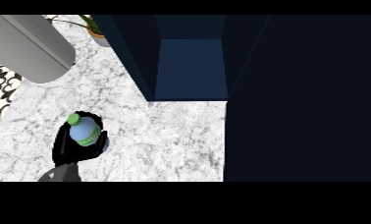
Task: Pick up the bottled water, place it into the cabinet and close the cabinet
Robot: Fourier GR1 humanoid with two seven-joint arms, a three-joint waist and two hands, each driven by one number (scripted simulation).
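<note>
Across the right half, cabinet (190,66): an opening with a blue back wall is turned toward the counter; the wide dark panel (297,100) at its right is judged to be the swung-out door.
Counter (174,139): white marble is spread from the left edge to the cabinet.
Cylinder (36,46): a grey body is laid at the upper left, well apart from the bottle.
Left hand (72,152): it is seen at the lower left, its fingers curled round the bottle, which is grasped.
Right hand: it is not shown.
Bottle (85,132): it is held inside the left hand, well apart from the cabinet; whether it is lifted off the counter cannot be told.
Direction: the opening is found up and to the right of the bottle, so a carry that way by the left hand is called for.
Axis: the long axis is judged near upright, tipped slightly.
Cap (74,119): green, it is pointed toward the upper left, away from the opening.
</note>
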